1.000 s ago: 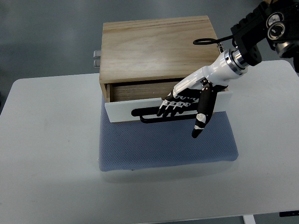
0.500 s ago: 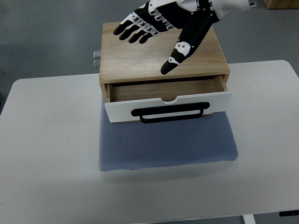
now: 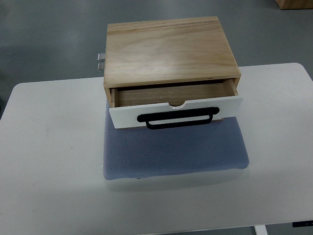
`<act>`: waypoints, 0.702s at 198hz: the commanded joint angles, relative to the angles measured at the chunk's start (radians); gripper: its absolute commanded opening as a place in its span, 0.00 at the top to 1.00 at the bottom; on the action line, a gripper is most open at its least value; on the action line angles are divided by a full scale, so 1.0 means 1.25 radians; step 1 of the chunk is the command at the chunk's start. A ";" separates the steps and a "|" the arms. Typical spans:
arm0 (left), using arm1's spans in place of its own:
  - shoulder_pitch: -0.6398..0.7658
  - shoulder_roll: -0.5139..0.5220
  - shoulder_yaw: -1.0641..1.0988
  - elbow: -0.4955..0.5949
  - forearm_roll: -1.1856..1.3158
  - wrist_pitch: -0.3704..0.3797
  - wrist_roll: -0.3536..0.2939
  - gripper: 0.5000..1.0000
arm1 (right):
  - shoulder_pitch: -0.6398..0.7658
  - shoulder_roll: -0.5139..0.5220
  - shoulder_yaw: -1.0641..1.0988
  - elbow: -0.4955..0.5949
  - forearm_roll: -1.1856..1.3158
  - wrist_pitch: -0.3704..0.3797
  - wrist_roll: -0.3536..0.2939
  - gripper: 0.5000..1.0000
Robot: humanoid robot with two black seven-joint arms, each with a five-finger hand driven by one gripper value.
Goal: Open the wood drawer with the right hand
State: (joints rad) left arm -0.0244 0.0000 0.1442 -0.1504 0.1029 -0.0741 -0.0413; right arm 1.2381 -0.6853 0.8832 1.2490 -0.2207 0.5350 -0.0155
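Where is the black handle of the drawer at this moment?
In the top view, the black handle sits on the white drawer front, just below the wooden box and above the blue mat.

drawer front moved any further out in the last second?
No. The white drawer front sits at the same offset from the wooden box and over the same strip of blue mat as before. Only the right hand left view.

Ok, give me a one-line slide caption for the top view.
Wooden drawer box on a blue mat, its white-fronted drawer with black handle pulled partly open; no robot hand in view.
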 commanded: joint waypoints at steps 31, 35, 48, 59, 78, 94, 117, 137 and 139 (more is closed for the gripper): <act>0.000 0.000 0.000 0.000 0.000 -0.001 0.000 0.00 | -0.157 0.143 0.333 -0.132 -0.138 -0.032 -0.038 0.13; 0.000 0.000 0.000 0.000 0.000 -0.001 0.000 0.00 | -0.165 0.155 0.351 -0.144 -0.149 -0.043 -0.038 0.13; 0.000 0.000 0.000 0.000 0.001 -0.001 0.000 0.00 | -0.188 0.186 0.388 -0.178 -0.174 -0.088 -0.037 0.13; 0.000 0.000 0.000 0.000 0.000 -0.001 0.000 0.00 | -0.206 0.205 0.406 -0.209 -0.185 -0.125 -0.035 0.13; 0.000 0.000 0.000 0.000 0.000 0.000 0.000 0.00 | -0.232 0.224 0.421 -0.260 -0.197 -0.168 -0.029 0.13; 0.000 0.000 0.000 0.000 0.000 -0.001 0.000 0.00 | -0.252 0.239 0.426 -0.291 -0.197 -0.187 -0.029 0.13; 0.000 0.000 0.000 0.000 0.001 0.000 0.000 0.00 | -0.279 0.262 0.426 -0.318 -0.197 -0.224 -0.029 0.13; 0.000 0.000 0.000 0.000 0.000 -0.001 0.000 0.00 | -0.303 0.277 0.427 -0.339 -0.197 -0.243 -0.029 0.13; 0.000 0.000 0.000 0.000 0.000 0.000 0.000 0.00 | -0.305 0.278 0.427 -0.341 -0.197 -0.243 -0.029 0.13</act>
State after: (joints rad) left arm -0.0245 0.0000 0.1442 -0.1503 0.1030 -0.0747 -0.0412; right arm 0.8835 -0.3546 1.4159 0.8475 -0.4663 0.2511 -0.0522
